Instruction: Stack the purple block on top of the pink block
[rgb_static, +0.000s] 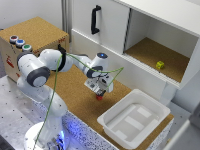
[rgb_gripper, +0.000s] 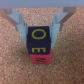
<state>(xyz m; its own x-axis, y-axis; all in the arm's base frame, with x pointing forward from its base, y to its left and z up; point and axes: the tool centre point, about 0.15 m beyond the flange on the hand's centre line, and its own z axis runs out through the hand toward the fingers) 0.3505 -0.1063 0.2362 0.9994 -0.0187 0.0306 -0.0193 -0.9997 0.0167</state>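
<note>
In the wrist view a dark purple block (rgb_gripper: 39, 40) with yellow letters sits between my gripper's (rgb_gripper: 39, 27) two fingers, which press its sides. Directly under it is the small reddish-pink block (rgb_gripper: 39, 59), and the purple block appears to rest on top of it, edges roughly in line. In the exterior view my gripper (rgb_static: 100, 91) points down over the cork mat (rgb_static: 75, 95), with the pink block (rgb_static: 99, 97) showing just below the fingertips. The purple block is hidden by the fingers there.
A white plastic tub (rgb_static: 132, 120) stands close to the gripper, on the exterior view's right. A white cabinet behind holds a yellow-green cube (rgb_static: 159, 65) in its open compartment. A cork-topped box (rgb_static: 35, 32) with coloured buttons stands at the exterior view's left.
</note>
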